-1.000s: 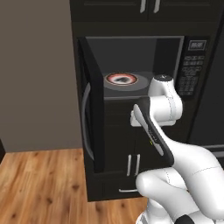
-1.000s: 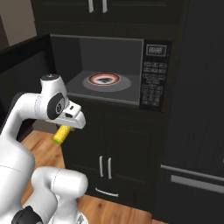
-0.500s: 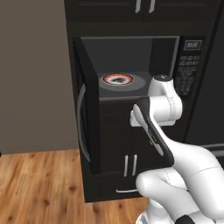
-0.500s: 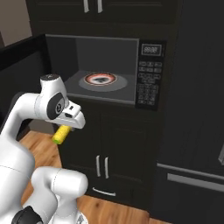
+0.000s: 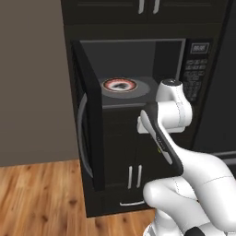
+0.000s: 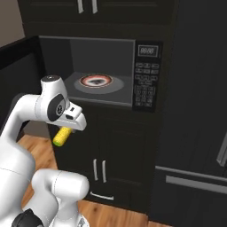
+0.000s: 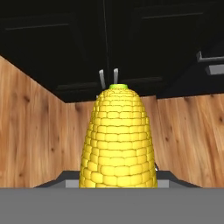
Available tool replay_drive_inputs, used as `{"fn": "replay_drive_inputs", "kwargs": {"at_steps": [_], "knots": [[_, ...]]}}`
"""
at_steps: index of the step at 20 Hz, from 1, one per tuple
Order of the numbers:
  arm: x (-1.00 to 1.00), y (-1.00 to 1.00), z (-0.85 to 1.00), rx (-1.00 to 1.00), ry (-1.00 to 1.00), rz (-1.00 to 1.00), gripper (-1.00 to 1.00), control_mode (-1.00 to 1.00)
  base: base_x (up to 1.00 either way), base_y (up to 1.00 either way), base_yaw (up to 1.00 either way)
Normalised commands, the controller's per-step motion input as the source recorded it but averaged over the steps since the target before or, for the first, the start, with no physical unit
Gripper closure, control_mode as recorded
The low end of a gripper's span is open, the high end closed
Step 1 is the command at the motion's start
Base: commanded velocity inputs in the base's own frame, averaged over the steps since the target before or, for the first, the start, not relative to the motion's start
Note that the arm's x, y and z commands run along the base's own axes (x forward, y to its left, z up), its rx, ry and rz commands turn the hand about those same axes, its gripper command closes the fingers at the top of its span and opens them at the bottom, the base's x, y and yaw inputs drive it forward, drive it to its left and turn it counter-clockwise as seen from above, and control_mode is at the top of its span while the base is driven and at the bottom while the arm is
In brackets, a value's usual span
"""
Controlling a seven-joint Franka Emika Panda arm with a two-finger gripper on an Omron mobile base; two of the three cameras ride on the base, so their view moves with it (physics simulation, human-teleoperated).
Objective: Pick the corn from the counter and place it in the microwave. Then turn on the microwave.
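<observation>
- The white arm's two-finger gripper (image 6: 67, 128) is clamped on the small yellow corn cob (image 6: 62, 136), which points down toward the wooden floor (image 7: 26, 131).
- It hangs below the large black built-in microwave (image 6: 148, 75).
- The microwave's door (image 5: 87, 133) stands open, with the red-ringed turntable plate (image 5: 119, 85) bare inside.

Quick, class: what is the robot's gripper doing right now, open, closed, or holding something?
Gripper: closed on the corn, below the open microwave.
</observation>
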Motion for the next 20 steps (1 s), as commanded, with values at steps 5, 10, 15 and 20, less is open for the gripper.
{"fn": "replay_drive_inputs", "kwargs": {"at_steps": [5,10,15,20], "knots": [[0.0,0.0,0.0,0.0,0.0,0.0,1.0,1.0,0.37,0.0,0.0],[0.0,0.0,0.0,0.0,0.0,0.0,1.0,1.0,0.37,-0.01,0.0],[0.0,0.0,0.0,0.0,0.0,0.0,1.0,1.0,0.31,-0.01,0.0],[0.0,0.0,0.0,0.0,0.0,0.0,1.0,1.0,0.12,-0.05,0.0]]}}
